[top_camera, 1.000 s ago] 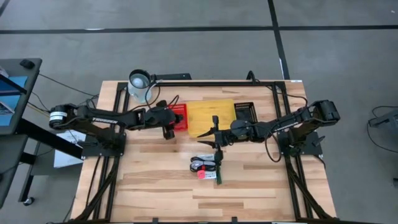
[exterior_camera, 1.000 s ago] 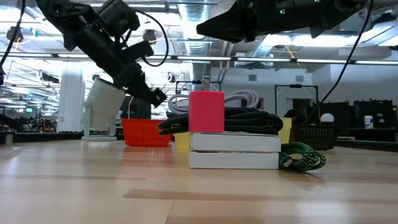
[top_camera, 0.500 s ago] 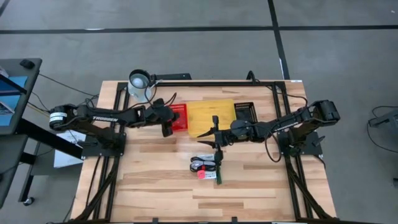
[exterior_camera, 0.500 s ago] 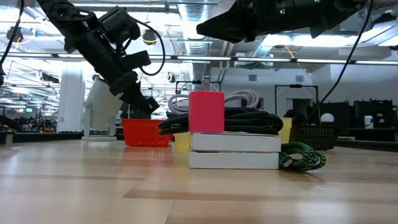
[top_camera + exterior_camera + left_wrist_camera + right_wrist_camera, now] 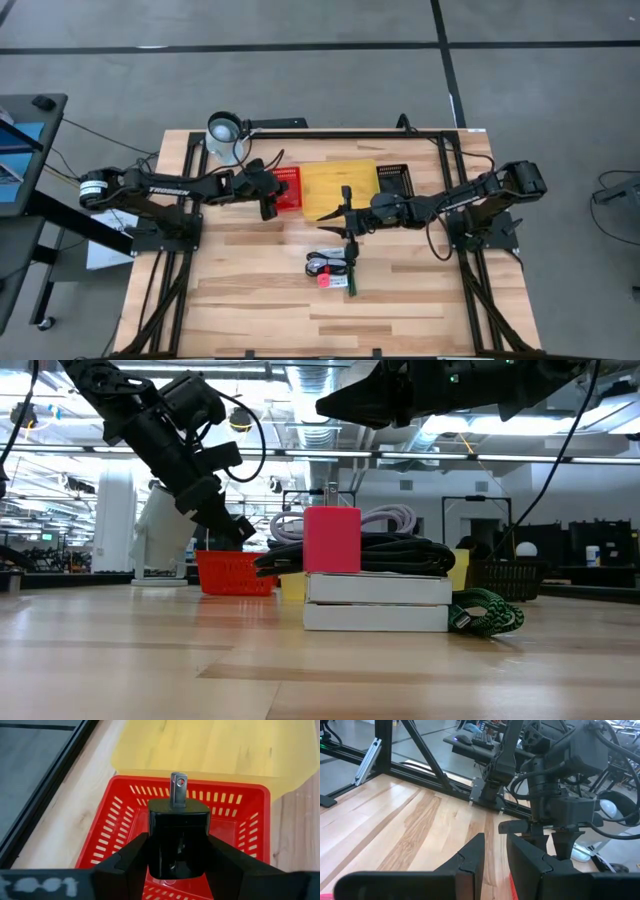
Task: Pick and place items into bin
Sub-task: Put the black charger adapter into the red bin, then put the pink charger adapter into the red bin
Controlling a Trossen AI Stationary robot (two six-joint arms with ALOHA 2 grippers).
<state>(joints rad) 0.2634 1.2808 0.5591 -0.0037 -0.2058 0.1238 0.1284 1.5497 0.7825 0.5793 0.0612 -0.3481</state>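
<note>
Left gripper (image 5: 177, 862): fingers closed on small black piece (image 5: 178, 842), held over the red basket (image 5: 255, 827) near the table's (image 5: 250, 310) back edge; right gripper (image 5: 345, 210): slightly parted, holding nothing, above the yellow bin's (image 5: 335, 180) front edge; remaining items (image 5: 333, 268): heaped mid-table.

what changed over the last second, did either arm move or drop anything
The left gripper, clamped on the small black piece, shifted a little and dipped slightly above the red bin. Nothing was let go; the piece is not yet in the bin. The right gripper stayed put above the yellow bin, and the pile with the coiled black cable did not move.
</note>
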